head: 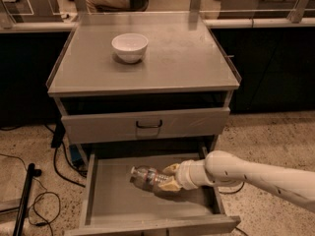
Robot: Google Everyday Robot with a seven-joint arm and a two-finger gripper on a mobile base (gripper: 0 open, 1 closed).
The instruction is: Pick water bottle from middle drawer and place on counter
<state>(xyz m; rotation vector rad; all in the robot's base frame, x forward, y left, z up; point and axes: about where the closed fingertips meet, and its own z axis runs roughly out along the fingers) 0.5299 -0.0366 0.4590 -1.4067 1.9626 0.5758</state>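
Observation:
The water bottle (143, 177), clear plastic with a pale cap pointing left, is tilted in the open middle drawer (113, 200). My gripper (166, 178) reaches in from the right on a white arm and is shut on the bottle's right end, with yellowish fingers (170, 186) above and below it. The bottle looks lifted a little off the drawer floor. The counter (182, 53) is the grey cabinet top above, at the middle of the view.
A white bowl (130, 46) stands on the counter's left half. A closed drawer front with a black handle (149, 125) sits just above the open drawer. Cables and a black stand (24, 195) lie on the floor at left. A seated person is behind the cabinet.

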